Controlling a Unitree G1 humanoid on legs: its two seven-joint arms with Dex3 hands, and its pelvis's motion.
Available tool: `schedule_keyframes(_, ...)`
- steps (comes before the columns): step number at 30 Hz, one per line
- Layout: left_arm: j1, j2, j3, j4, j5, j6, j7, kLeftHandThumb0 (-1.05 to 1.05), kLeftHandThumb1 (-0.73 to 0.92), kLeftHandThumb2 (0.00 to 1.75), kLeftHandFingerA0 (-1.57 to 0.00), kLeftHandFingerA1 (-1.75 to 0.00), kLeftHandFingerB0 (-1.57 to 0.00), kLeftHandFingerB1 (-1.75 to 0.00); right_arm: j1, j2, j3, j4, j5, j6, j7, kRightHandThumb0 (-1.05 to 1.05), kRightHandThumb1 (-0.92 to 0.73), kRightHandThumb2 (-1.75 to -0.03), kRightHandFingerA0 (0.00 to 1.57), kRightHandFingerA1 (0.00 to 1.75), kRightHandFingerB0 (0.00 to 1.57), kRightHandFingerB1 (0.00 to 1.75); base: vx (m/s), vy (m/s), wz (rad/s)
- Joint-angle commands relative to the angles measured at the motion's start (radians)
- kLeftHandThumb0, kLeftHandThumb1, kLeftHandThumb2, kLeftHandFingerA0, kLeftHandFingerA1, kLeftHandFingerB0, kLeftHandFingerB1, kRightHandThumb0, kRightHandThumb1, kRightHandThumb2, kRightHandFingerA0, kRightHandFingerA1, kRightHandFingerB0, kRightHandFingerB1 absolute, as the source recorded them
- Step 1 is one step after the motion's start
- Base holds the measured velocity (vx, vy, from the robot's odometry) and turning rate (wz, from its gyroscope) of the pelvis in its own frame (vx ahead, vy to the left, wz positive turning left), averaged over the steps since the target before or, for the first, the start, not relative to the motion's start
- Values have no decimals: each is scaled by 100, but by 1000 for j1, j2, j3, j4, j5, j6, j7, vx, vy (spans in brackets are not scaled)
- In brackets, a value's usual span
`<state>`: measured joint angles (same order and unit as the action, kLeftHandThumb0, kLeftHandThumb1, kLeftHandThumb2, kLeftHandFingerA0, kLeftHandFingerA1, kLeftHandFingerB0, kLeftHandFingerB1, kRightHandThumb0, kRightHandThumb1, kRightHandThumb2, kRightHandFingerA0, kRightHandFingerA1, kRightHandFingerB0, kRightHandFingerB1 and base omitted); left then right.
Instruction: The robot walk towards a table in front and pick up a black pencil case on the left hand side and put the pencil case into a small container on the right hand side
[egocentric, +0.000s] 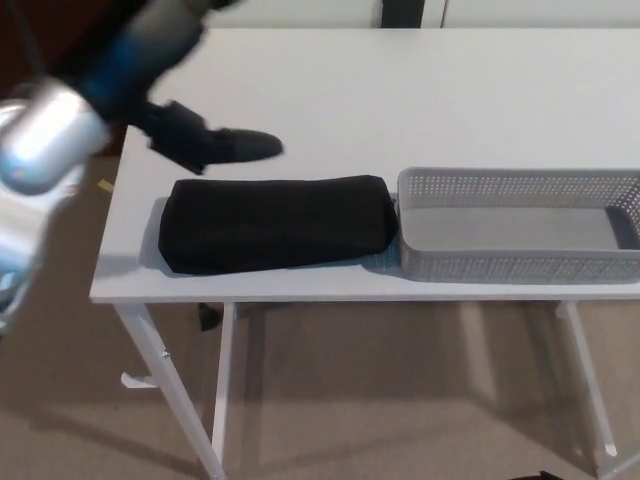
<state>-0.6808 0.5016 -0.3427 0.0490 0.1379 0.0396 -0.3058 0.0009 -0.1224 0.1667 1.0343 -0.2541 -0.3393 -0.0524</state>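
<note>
Head view: left hand (208, 144) comes in from upper left with its silver-and-blue forearm (70, 125), over the white table (400, 95) just behind the black pencil case (275, 222) and apart from it. Motion blur, but it's released. Right hand is out of frame. The case lies flat near the front edge, its right end against the grey perforated container (520, 262).

A white table (420, 100) on thin white legs (224, 380) stands over beige carpet (400, 395), evenly lit
</note>
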Motion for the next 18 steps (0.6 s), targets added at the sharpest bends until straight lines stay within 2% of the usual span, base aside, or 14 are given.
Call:
schedule_keyframes(1, -141, -39, -223, 217, 333, 255, -68, -61, 35, 78, 0, -11, 0, -12, -9, -34, 12, -18, -28, 30, -22, -48, -77, -73, 67, 66, 33, 65, 0, 0, 0)
schedule_keyframes(2, -153, -51, -246, 256, 343, 267, -66, -74, 41, 58, 0, -12, 0, -9, -6, -35, 13, -28, -27, 35, -15, -48, -77, -73, 68, 67, 32, 64, 0, 0, 0)
schedule_keyframes(3, -160, -57, -258, 279, 348, 272, -64, -68, 32, 71, 0, -5, 0, -5, -5, -35, 14, -34, -26, 38, -11, -49, -77, -73, 67, 66, 32, 64, 0, 0, 0)
schedule_keyframes(4, -165, -58, -264, 291, 350, 272, -63, -68, 32, 71, 0, -5, 0, -5, -6, -35, 14, -37, -26, 39, -10, -49, -77, -73, 67, 66, 32, 64, 0, 0, 0)
schedule_keyframes(5, -173, -60, -275, 313, 354, 272, -63, -74, 41, 57, 0, -10, 0, -6, -6, -36, 15, -42, -27, 40, -7, -49, -76, -74, 67, 67, 32, 65, 0, 0, 0)
schedule_keyframes(6, -179, -63, -286, 337, 362, 268, -53, -69, 32, 71, 0, -6, 0, -3, -6, -34, 12, -45, -24, 36, -7, -48, -75, -74, 68, 68, 34, 66, 0, 0, 0)
schedule_keyframes(8, -186, -68, -300, 372, 369, 257, -39, -69, 31, 72, 0, -6, 0, -3, 0, -34, 9, -54, -20, 34, -3, -48, -75, -74, 66, 67, 34, 66, 0, 0, 0)
schedule_keyframes(9, -195, -77, -313, 403, 374, 260, -39, -76, 39, 57, 0, -8, 0, -4, 4, -37, 12, -60, -24, 34, -3, -48, -75, -75, 66, 67, 33, 65, 0, 0, 0)
schedule_keyframes(10, -201, -81, -319, 420, 376, 262, -38, -76, 39, 57, 0, -8, 0, -4, 5, -38, 13, -63, -26, 35, -3, -48, -75, -75, 66, 67, 33, 65, 0, 0, 0)
schedule_keyframes(11, -206, -85, -327, 437, 382, 259, -32, -69, 31, 71, 0, -4, 0, -2, 5, -38, 9, -66, -21, 40, 0, -48, -75, -74, 68, 69, 33, 64, 0, 0, 0)
schedule_keyframes(18, -240, -141, -353, 533, 424, 273, -2, -71, 31, 70, 0, -2, 0, -7, -2, -40, 10, -81, -22, 46, 7, -47, -74, -75, 66, 68, 35, 68, 0, 0, 0)
